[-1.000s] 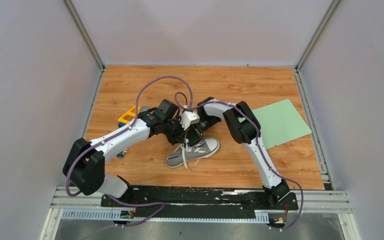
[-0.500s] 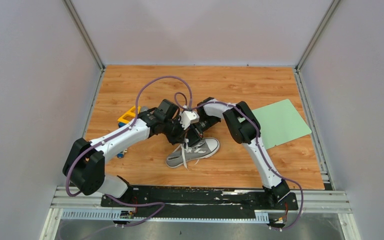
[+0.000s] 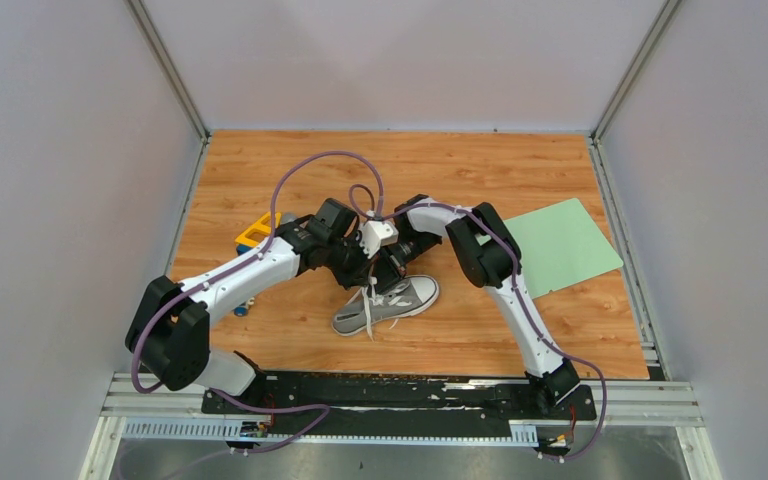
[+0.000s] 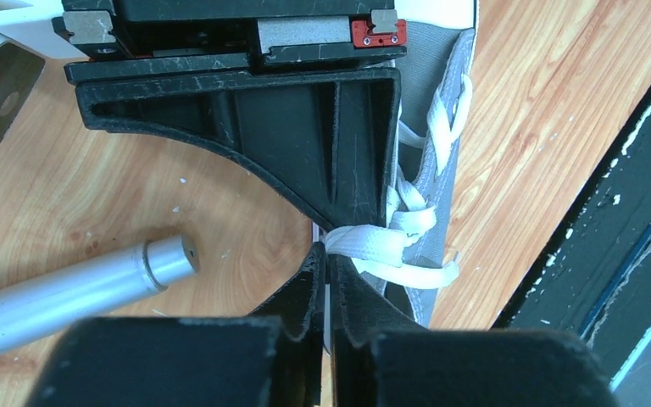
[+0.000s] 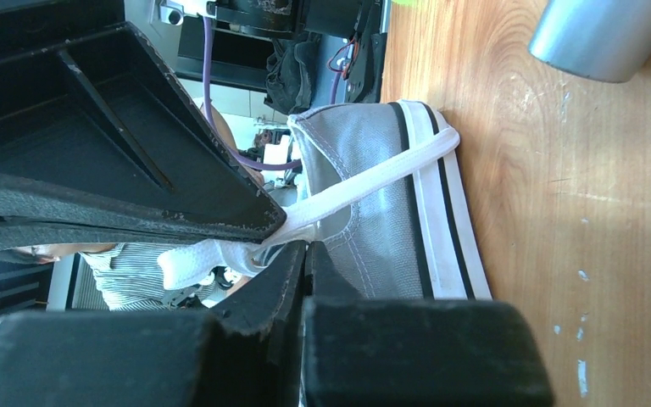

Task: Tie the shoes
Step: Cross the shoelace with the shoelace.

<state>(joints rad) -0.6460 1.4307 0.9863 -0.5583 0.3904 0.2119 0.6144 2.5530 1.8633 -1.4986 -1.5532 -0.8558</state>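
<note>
Grey sneaker (image 3: 397, 301) mid-desk (image 3: 290, 170), both grippers nipping its laces (image 4: 373, 244)

The sneaker lies on its sole with its long axis on a slant: heel toward the near-left, white toe toward the far-right, roughly aimed at the green mat (image 3: 560, 245). The left gripper (image 4: 325, 254) is squeezed tight on a flat white bit of the laces just off the eyelets. The right gripper (image 5: 298, 244) is pressed together on another stretch that runs tight across the grey side down to the sole. The two meet nearly tip to tip right above the shoe.
</note>
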